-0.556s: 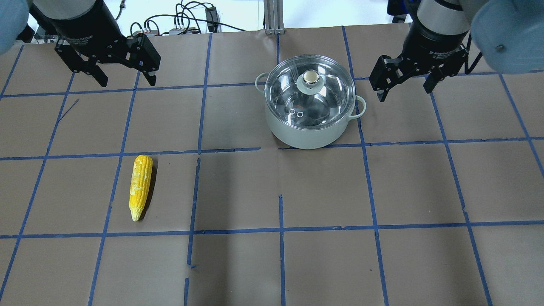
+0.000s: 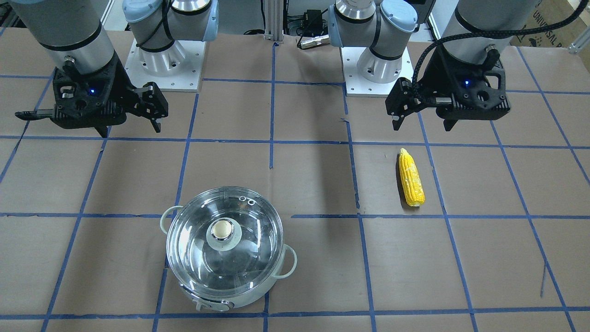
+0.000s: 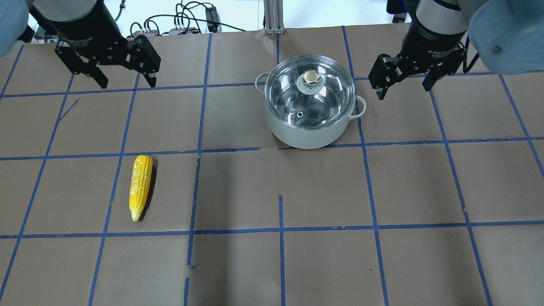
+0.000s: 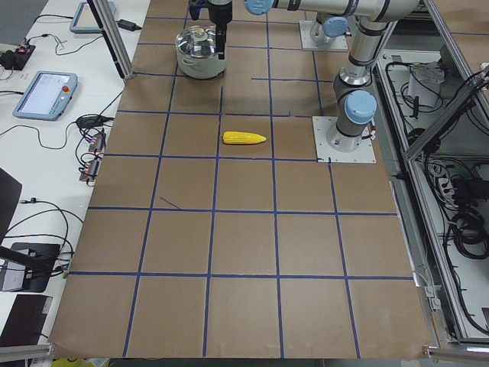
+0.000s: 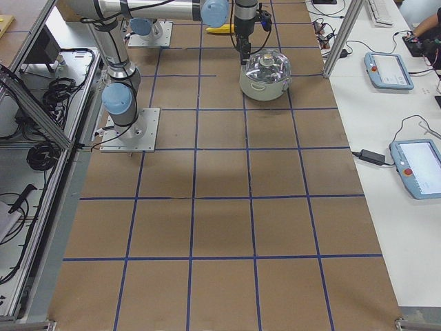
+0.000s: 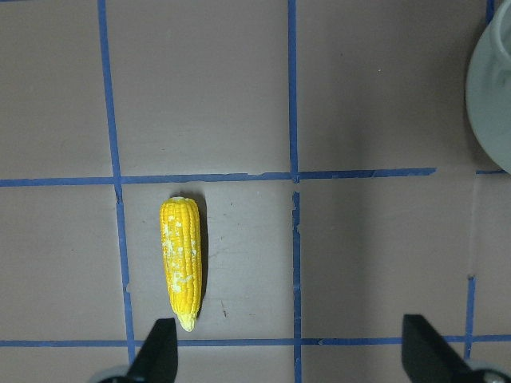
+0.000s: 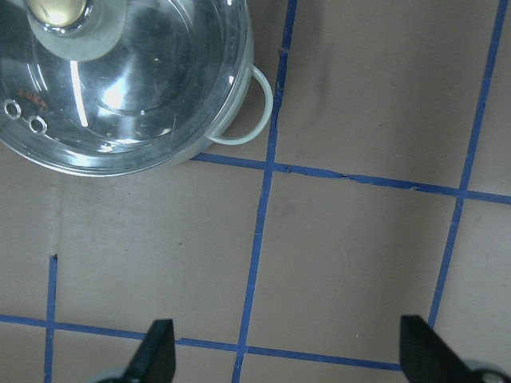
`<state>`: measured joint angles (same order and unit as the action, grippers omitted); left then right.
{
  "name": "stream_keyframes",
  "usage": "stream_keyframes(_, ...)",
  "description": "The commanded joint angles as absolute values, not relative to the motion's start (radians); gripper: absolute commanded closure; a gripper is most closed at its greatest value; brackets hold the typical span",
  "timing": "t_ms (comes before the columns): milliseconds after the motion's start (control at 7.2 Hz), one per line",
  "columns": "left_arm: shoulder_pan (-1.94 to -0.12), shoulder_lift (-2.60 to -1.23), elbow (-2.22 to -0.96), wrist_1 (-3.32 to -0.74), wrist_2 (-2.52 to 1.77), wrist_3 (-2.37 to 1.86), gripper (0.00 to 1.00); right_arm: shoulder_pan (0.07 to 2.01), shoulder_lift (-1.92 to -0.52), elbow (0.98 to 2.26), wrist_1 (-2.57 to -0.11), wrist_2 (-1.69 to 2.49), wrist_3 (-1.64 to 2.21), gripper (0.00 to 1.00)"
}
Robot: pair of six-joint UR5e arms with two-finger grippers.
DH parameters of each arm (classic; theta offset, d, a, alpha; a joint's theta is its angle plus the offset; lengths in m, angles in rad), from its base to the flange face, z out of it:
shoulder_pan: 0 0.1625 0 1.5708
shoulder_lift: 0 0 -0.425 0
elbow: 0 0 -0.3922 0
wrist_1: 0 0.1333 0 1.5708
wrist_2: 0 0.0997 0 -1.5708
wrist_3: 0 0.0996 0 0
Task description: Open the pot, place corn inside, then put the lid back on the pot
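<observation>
The steel pot [image 3: 310,134] stands at the far middle of the table, with the glass lid [image 3: 329,100] closed on it. The yellow corn [image 3: 140,187] lies on the paper on the left, tapered end toward the near edge. My left gripper [image 3: 127,83] is open and empty, high at the far left, well back from the corn [image 6: 180,263]. My right gripper [image 3: 403,90] is open and empty, just right of the pot's right handle. The right wrist view shows the lid [image 7: 136,96] at upper left, away from the gripper [image 7: 287,359].
The table is covered in brown paper with a blue tape grid [image 3: 280,229]. Cables and an aluminium post [image 3: 272,17] sit beyond the far edge. The two arm bases [image 2: 163,60] stand at the robot side.
My right gripper has shifted slightly toward the far edge of the table. The left gripper, pot, lid and corn have not visibly moved.
</observation>
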<state>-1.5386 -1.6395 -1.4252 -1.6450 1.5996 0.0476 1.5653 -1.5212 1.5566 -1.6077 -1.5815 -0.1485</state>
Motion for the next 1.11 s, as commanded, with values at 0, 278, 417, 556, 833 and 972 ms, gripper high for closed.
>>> stream_keyframes(0, -1.539, -1.637, -1.428, -1.643, 1.598, 0.048, 0.0, 1.615, -1.467, 1.528, -1.633, -1.583, -0.045, 0.0)
stream_keyframes(278, -1.539, -1.635, -1.428, -1.643, 1.6, 0.049, 0.0, 1.733, -1.334, 1.404, -1.652, -1.591, -0.008, 0.0)
stream_keyframes(417, -1.539, -1.635, -1.428, -1.643, 1.598, 0.049, 0.0, 1.759, -1.259, 1.344, -1.664, -1.591, -0.008, 0.0)
stream_keyframes(556, -1.539, -1.637, -1.43, -1.643, 1.604, 0.054, 0.0, 1.766, -1.206, 1.319, -1.696, -1.588, -0.008, 0.0)
stream_keyframes(833, -1.539, -1.637, -1.43, -1.643, 1.611, 0.058, 0.0, 1.77, -1.134, 1.309, -1.787, -1.589, 0.0, 0.0)
stream_keyframes(972, -1.539, -1.637, -1.43, -1.641, 1.609, 0.058, 0.0, 1.775, -1.114, 1.296, -1.793, -1.586, 0.0, 0.0)
